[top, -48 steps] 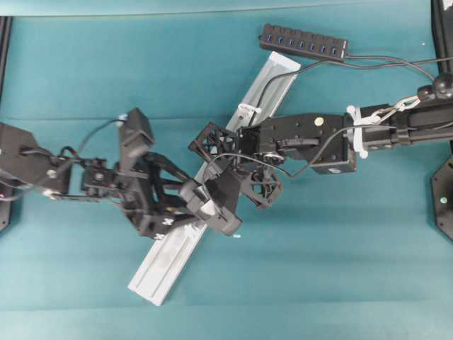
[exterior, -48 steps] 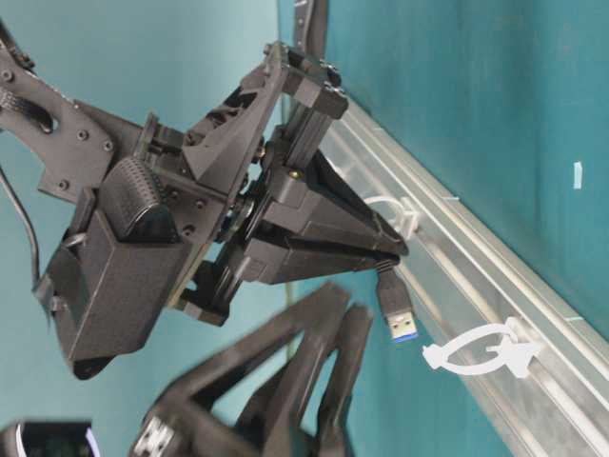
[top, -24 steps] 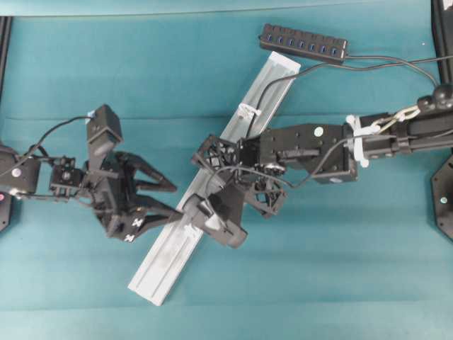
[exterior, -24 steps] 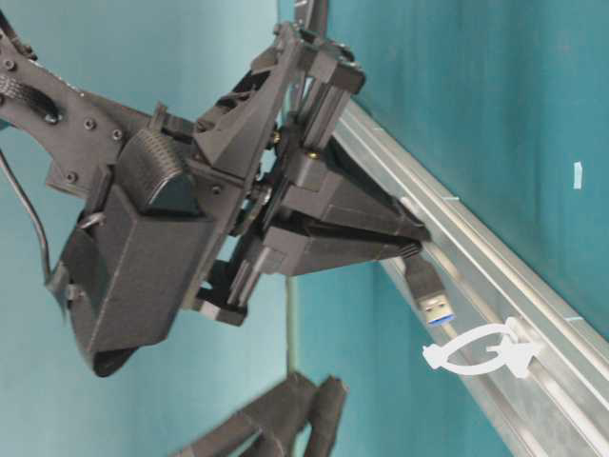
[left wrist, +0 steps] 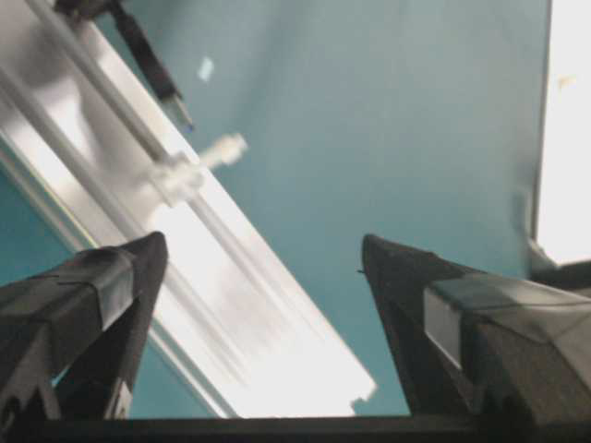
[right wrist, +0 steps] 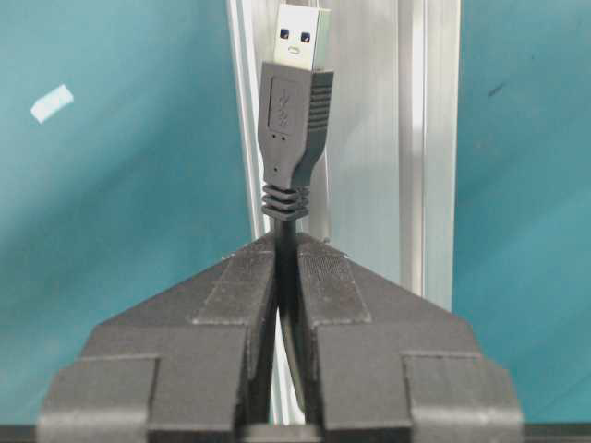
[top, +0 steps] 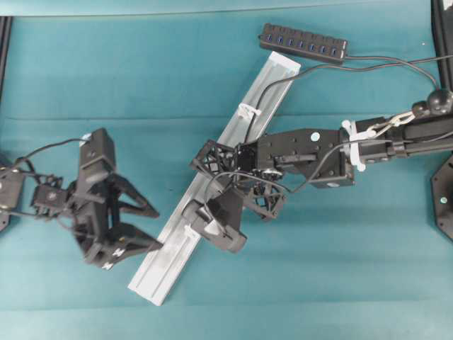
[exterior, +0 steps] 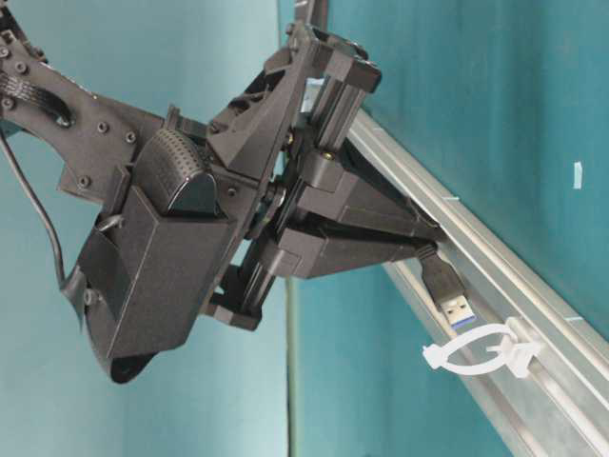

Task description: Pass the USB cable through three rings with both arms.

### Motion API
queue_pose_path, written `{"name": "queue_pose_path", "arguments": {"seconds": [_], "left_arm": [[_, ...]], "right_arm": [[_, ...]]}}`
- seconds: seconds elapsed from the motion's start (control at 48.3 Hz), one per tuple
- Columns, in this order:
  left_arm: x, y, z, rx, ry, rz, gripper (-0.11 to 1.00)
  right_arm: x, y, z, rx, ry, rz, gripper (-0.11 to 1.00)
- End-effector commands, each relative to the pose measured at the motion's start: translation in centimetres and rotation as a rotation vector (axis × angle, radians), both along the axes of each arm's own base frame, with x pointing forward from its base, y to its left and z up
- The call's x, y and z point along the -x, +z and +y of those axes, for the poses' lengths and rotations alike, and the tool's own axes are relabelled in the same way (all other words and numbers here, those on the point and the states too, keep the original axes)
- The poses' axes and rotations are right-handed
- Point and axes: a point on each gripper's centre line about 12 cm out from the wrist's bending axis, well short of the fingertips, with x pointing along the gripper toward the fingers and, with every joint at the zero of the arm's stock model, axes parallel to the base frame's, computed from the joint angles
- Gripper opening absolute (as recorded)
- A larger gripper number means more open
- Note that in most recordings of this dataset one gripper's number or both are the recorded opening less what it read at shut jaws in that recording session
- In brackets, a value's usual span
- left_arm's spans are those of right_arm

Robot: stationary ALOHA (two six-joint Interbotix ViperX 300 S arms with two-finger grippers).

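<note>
From overhead we look straight down on the whole teal table [top: 85, 64], with the rail [top: 177, 244] running diagonally. The table-level view sits close by the rail [exterior: 495, 286], looking along it past the right arm. Our left wrist camera looks out between its fingers [left wrist: 92, 295] at the rail's end [left wrist: 268, 341]. The right wrist camera looks very closely past its fingers [right wrist: 231, 295] onto the rail [right wrist: 369, 138]. All four views share the rail.

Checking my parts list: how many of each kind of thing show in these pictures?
Grippers: 2 (left gripper, right gripper)
Rail: 1
Hub: 1
Cable: 1
Rings in view: 2
Total: 7
</note>
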Motion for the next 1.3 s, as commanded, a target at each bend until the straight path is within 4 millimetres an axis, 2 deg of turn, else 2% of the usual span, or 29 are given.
{"name": "queue_pose_path", "arguments": {"seconds": [0.0, 0.248, 1.284], "left_arm": [[0.2, 1.0, -0.6, 0.004, -0.020, -0.020, 0.92], [0.5, 0.6, -1.4, 0.020, -0.034, 0.036, 0.92], [-0.2, 0.1, -1.4, 0.018, -0.026, 0.059, 0.91]], "right_arm": [[-0.5, 0.1, 0.5, -0.003, 0.009, -0.009, 0.10], [-1.0, 0.4, 0.8, -0.012, 0.002, -0.021, 0.10], [-2.9, 0.7, 3.5, -0.107, -0.058, -0.049, 0.10]]}}
